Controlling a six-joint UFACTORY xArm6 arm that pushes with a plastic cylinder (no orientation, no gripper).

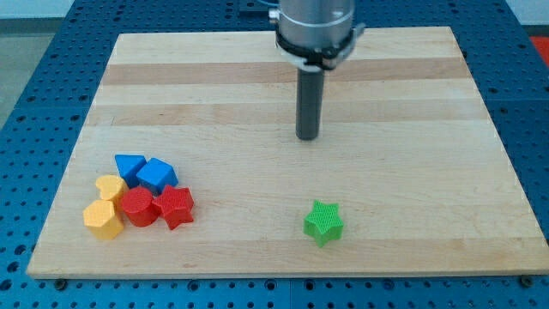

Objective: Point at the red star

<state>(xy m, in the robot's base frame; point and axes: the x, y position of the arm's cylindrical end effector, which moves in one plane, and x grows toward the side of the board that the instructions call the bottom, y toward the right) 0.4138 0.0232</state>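
Arm poised upright, rod pointing straight down

A silver-grey wrist housing enters from the view's top, just right of centre; below it the straight dark rod hangs vertical, my tip (308,137) at its lower end, roughly midway down the view.

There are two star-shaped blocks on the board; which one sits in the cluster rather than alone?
The red star, at the right edge of the cluster at the view's lower left. The green star stands alone, below my tip.

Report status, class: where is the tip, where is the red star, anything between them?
My tip upper centre of board, touching no block. Red star lower left, at right edge of cluster, against red round block. Path between them unobstructed; green star off to the right.
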